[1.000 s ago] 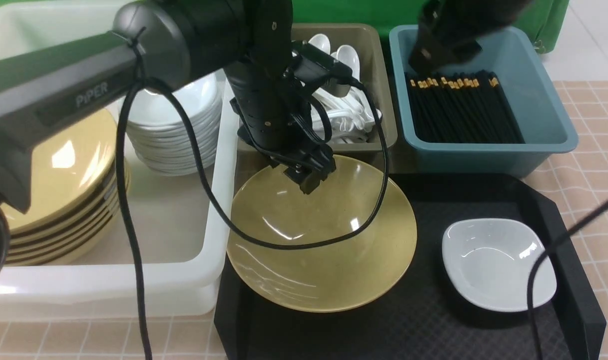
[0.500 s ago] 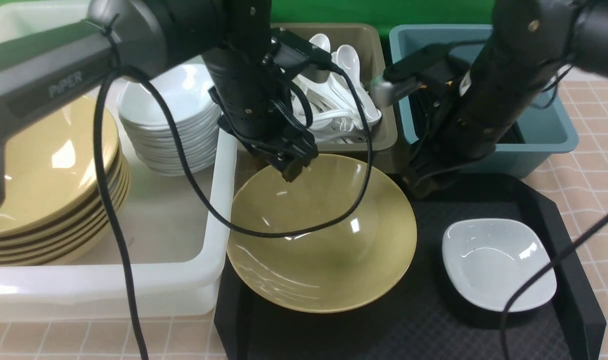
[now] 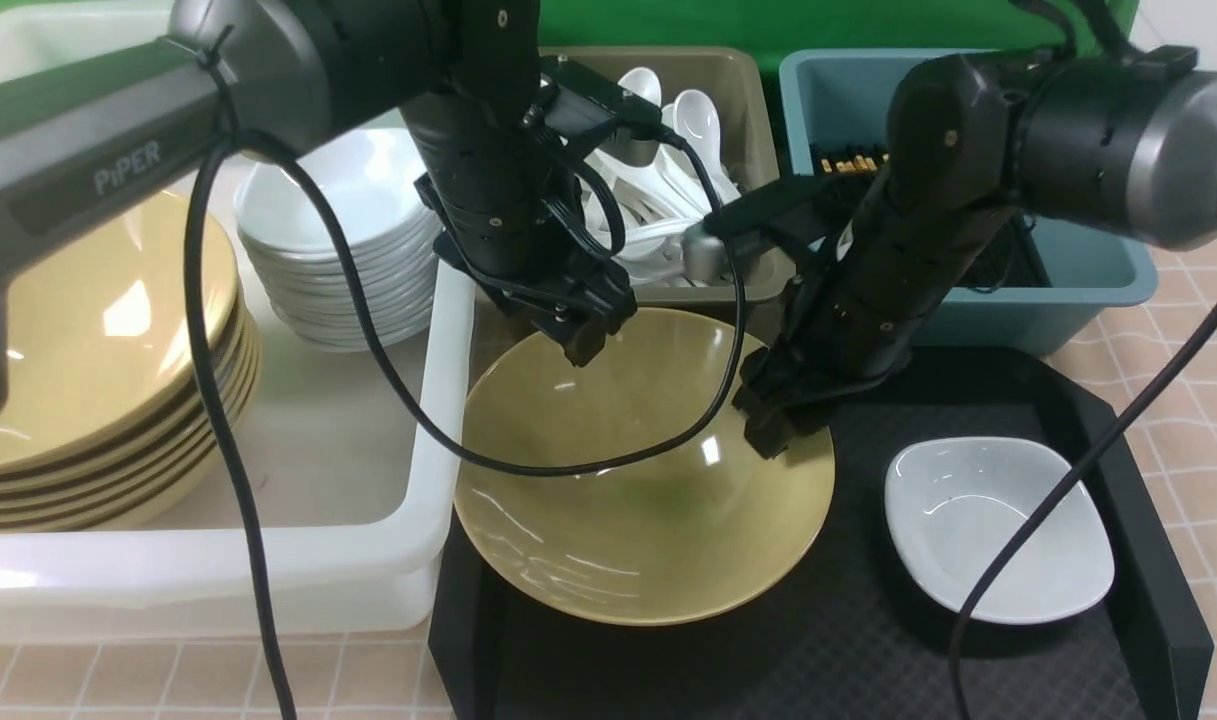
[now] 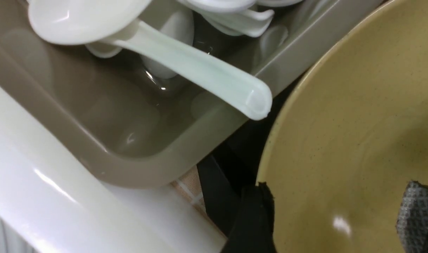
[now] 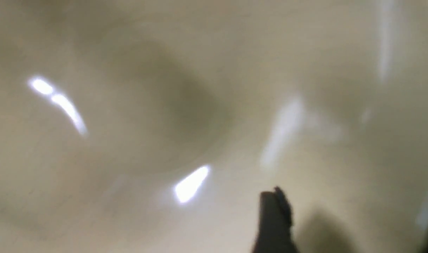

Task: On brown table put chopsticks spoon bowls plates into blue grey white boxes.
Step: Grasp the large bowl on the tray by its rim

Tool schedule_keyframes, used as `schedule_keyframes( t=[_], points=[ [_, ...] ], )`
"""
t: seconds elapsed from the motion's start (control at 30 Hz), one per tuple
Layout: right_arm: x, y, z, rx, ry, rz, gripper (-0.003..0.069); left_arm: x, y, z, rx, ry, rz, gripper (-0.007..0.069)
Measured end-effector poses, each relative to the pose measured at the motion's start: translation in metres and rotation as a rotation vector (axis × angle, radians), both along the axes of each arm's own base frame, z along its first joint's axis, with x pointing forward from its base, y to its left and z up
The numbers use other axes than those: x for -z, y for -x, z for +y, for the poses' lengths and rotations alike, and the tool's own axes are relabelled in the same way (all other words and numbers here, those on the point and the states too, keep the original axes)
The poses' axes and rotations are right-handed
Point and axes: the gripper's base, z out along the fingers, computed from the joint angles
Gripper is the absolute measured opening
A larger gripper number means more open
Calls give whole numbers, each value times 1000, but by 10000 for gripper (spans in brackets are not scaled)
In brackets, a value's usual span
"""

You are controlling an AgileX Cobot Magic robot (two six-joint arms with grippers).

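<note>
Bowl [image 3: 628,520] awaiting rim grasp
Left gripper [image 3: 583,345] straddles far rim, jaws apart; right gripper [image 3: 778,435] state unclear.

Front view: wide, raised, facing forward from behind left pincer [image 3: 583,345] and right pincer [image 3: 773,435]. Wrist views: close, looking past each pincer's tips. All three share yellow bowl [image 3: 648,520].

The yellow bowl [image 3: 648,500] at frame centre is glossy, smooth and finely speckled, like glaze. The white dish [image 3: 998,525] at lower right shines likewise. The black tray [image 3: 848,640] beneath is matt, with a woven grain. The spoons [image 3: 698,115] and white box [image 3: 218,570] look like smooth, shiny plastic.
</note>
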Motion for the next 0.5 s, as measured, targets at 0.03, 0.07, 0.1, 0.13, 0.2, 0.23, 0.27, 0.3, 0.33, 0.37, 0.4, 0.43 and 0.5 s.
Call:
schedule_keyframes(
  t=[0.03, 0.07, 0.1, 0.13, 0.2, 0.23, 0.27, 0.3, 0.33, 0.37, 0.4, 0.43, 0.5],
  points=[
    [1, 1, 0, -14, 3, 10, 367, 0, 0, 0, 0, 0, 0, 456],
    [1, 2, 0, -24, 8, 20, 315, 0, 0, 0, 0, 0, 0, 456],
    [1, 3, 0, -23, 10, 31, 276, 0, 0, 0, 0, 0, 0, 456],
    [0, 3, -1, -12, -1, 34, 218, 0, 0, 0, -1, 0, 1, 456],
    [-4, 3, -1, -10, -20, 35, 149, 0, 1, 0, -1, -5, 10, 456],
    [-5, 4, -2, -14, -24, 41, 129, 0, 2, 0, 0, -1, 24, 456],
    [-8, 7, -4, -29, -18, 60, 127, 1, 3, 0, -1, -4, 39, 456],
    [-11, 9, -7, -38, -9, 75, 127, 1, 4, 0, -1, -1, 41, 456],
    [-13, 10, -10, -40, -1, 85, 125, 1, 4, -1, -2, 3, 47, 456],
    [-15, 10, -14, -40, 5, 90, 116, 1, 5, -1, -4, 12, 53, 456],
    [-16, 10, -17, -40, 9, 92, 105, 1, 6, -3, -6, 28, 62, 456],
    [-18, 10, -20, -42, 11, 92, 99, 1, 6, -4, -7, 49, 74, 456],
    [-19, 9, -24, -37, 14, 93, 98, 0, 9, -8, 8, 95, 97, 456]
  ],
)
